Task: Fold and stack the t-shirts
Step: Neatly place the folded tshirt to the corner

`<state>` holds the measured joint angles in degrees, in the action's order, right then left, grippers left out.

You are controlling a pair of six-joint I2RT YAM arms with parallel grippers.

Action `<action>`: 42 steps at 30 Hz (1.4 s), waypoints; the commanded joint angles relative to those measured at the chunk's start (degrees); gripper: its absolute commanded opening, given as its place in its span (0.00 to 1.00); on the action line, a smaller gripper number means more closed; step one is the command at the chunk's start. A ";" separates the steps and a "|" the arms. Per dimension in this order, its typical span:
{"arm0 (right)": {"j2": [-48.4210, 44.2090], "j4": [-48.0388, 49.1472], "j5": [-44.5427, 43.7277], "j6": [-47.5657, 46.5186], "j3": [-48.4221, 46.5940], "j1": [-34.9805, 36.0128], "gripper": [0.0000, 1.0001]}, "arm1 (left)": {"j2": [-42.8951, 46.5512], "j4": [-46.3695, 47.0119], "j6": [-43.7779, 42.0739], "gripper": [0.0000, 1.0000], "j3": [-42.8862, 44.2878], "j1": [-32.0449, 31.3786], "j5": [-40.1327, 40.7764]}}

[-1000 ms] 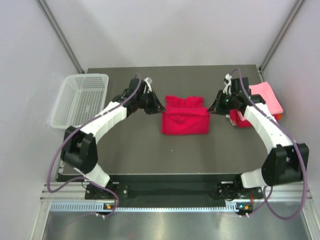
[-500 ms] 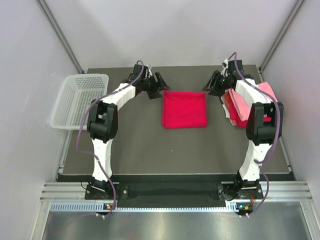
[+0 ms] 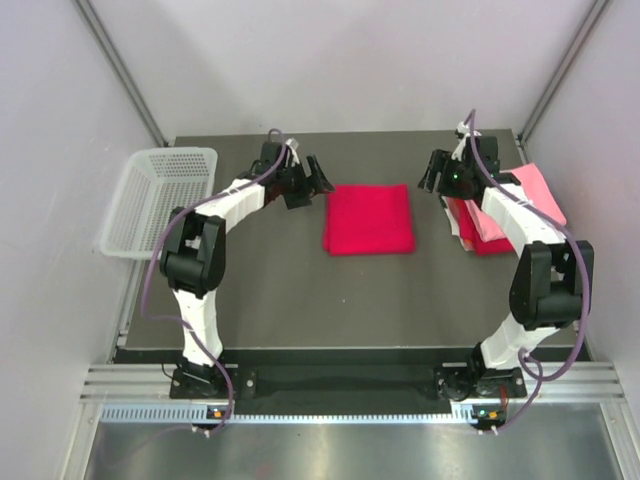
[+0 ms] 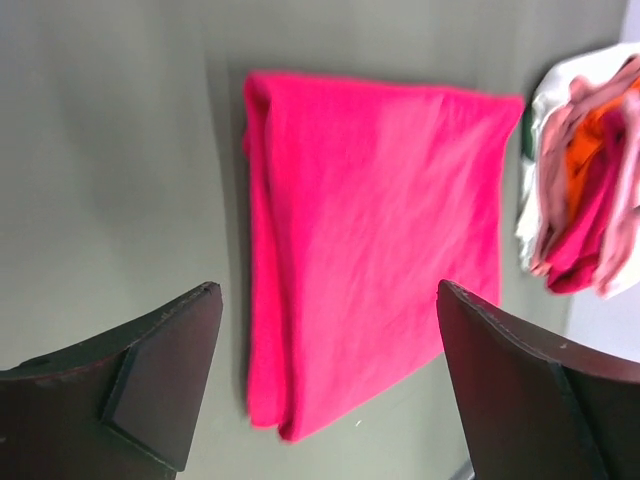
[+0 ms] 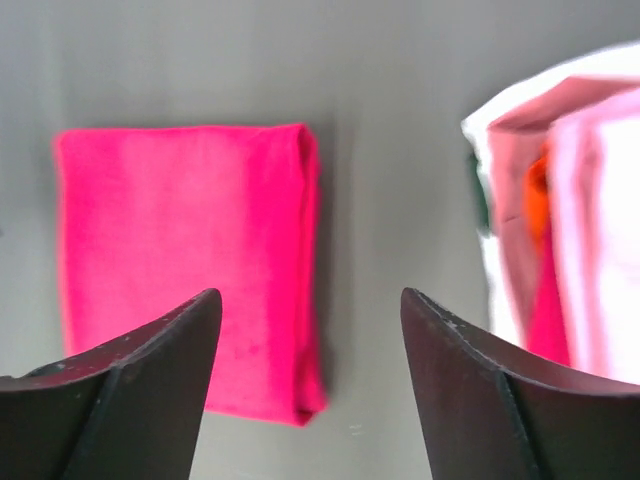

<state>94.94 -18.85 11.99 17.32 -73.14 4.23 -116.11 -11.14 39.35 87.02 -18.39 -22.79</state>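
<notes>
A crimson-magenta t-shirt (image 3: 369, 218) lies folded into a flat rectangle in the middle of the table, also visible in the left wrist view (image 4: 375, 230) and the right wrist view (image 5: 190, 260). My left gripper (image 3: 316, 178) hovers open just off its far left corner, holding nothing. At the far right corner, my right gripper (image 3: 433, 176) stands open and holds nothing either. A pile of folded t-shirts (image 3: 505, 212) in light pink, red and orange lies at the right edge, partly under the right arm, and shows in both wrist views (image 4: 585, 180) (image 5: 565, 220).
A white perforated basket (image 3: 160, 198) sits at the table's left edge, overhanging it. Grey walls close in on both sides and at the back. Bare dark tabletop (image 3: 340, 300) stretches from the folded shirt to the arm bases.
Both grippers let go of the crimson shirt, opened, and drew back toward the far side. The shirt went from a half-made fold to a flat rectangle.
</notes>
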 commanded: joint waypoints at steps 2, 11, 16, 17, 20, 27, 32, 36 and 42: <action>-1.33 -2.42 -13.68 -11.25 -1.30 4.19 0.72 | 3.18 2.61 -4.64 0.89 -3.96 -1.12 4.15; 8.06 -7.69 -42.19 -16.27 -6.21 12.11 0.49 | 1.68 3.75 -4.11 0.86 -5.72 -1.03 1.70; 14.21 -9.01 -50.12 -16.71 -8.68 12.73 0.52 | 2.99 5.34 -3.32 0.86 -8.97 -1.03 0.99; 15.27 -9.01 -51.35 -16.71 -9.03 12.82 0.52 | 3.52 5.68 -3.14 0.86 -10.80 -1.03 1.34; 18.61 -9.45 -52.86 -16.71 -11.13 13.00 0.52 | 6.68 8.40 -3.05 0.86 -16.07 -1.03 2.48; 25.91 -11.29 -56.72 -16.71 -15.01 13.17 0.52 | 11.79 10.26 -4.81 0.87 -22.51 -1.03 6.79; 30.22 -12.88 -63.04 -15.92 -16.24 13.17 0.42 | 13.28 12.63 -3.94 0.86 -25.58 -0.94 7.85; 32.06 -13.75 -65.77 -15.48 -17.12 13.09 0.30 | 15.04 13.95 -3.32 0.86 -26.99 -0.86 8.98; 30.94 -14.81 -60.17 -12.49 -18.26 14.05 0.00 | 16.62 14.74 -3.05 0.86 -28.22 -0.59 9.95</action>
<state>127.17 -31.62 -51.20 2.57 -89.43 17.54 -102.32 -0.23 36.07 59.48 -19.42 -13.93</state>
